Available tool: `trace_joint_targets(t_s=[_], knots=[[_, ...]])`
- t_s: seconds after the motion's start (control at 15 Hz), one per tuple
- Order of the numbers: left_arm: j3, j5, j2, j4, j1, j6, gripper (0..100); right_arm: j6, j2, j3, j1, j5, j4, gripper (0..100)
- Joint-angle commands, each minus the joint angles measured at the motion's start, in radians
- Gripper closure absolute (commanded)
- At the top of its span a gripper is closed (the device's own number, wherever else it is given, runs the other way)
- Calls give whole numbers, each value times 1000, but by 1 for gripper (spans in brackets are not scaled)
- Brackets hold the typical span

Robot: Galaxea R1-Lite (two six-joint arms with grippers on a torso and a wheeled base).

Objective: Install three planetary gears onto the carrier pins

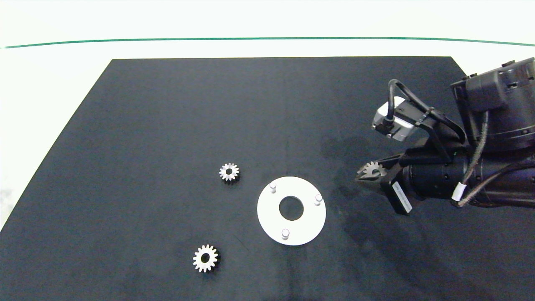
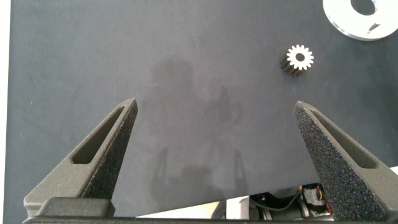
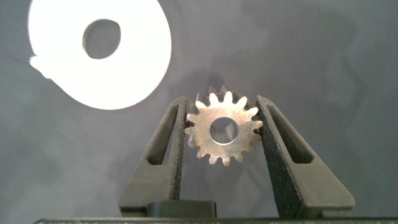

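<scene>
1. One small silvery metal spur gear sits clamped between the two grey fingers of the right gripper, at the right of the head view, clear of the mat.
2. Just left of it lies the flat white round disc with three pale stubby pegs, all bare.
3. Two more silvery toothed gears rest on the black mat, centre-left and lower-left.
4. The left gripper hangs with fingers spread wide, holding nothing.

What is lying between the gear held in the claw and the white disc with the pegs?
Nothing: in the head view only bare black mat separates the right gripper, shut on its gear, from the white disc.
</scene>
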Motion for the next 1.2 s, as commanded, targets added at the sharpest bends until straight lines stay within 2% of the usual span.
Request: trace_joint_targets(t_s=[0.07, 0.33, 1.2], knots=[[-1, 0, 1, 3, 1, 5, 0, 4, 102, -57, 77, -23, 6, 75], [-1, 0, 7, 3, 1, 11, 0, 6, 179, -82, 108, -30, 7, 75], [-6, 0, 27, 1, 0, 13, 0, 7, 227, -98, 120, -29, 6, 75]])
